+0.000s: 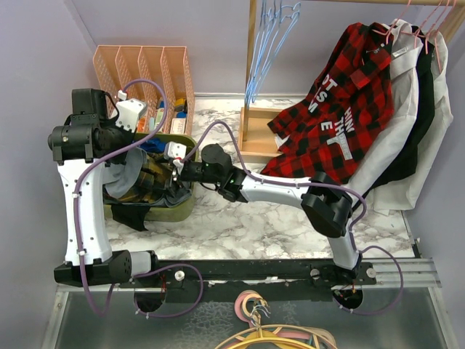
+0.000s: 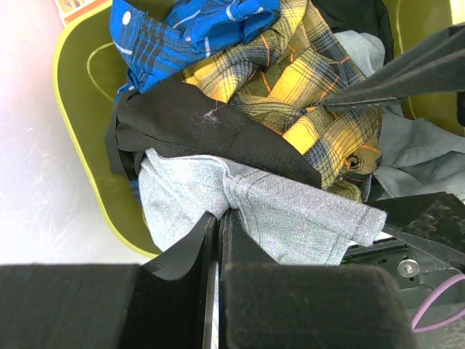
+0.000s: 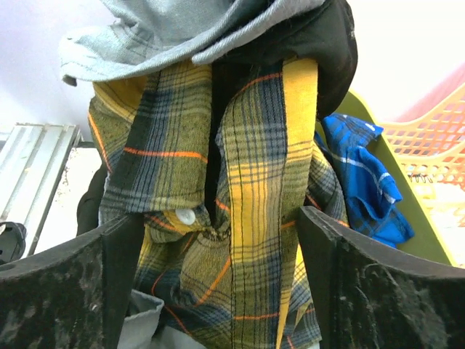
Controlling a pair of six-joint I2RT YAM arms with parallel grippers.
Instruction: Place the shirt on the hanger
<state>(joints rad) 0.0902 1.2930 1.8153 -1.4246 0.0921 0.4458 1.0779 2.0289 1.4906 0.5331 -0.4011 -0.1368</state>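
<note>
Lilac walls close in a white marbled surface, where an olive-green plastic bin sits at the left, heaped with clothes. The mustard-yellow and dark plaid flannel shirt lies in that heap, directly between the spread fingers of the right end effector. That end effector is released, one finger on each side of the fabric.

The left wrist view shows what the overhead view hides. A black garment and a pale grey cloth lie over the shirt's near side, and a blue plaid cloth lies beside it. One right fingertip touches the yellow plaid. The left end effector is clenched, its tips at the grey cloth's edge; whether fabric is pinched I cannot tell.

Only the overhead view shows the thin light-blue wire hanger, hanging among others alike on a wooden rack well apart from the bin. It also shows a red-and-black plaid shirt on that rack and a peach mesh organiser behind the bin.
</note>
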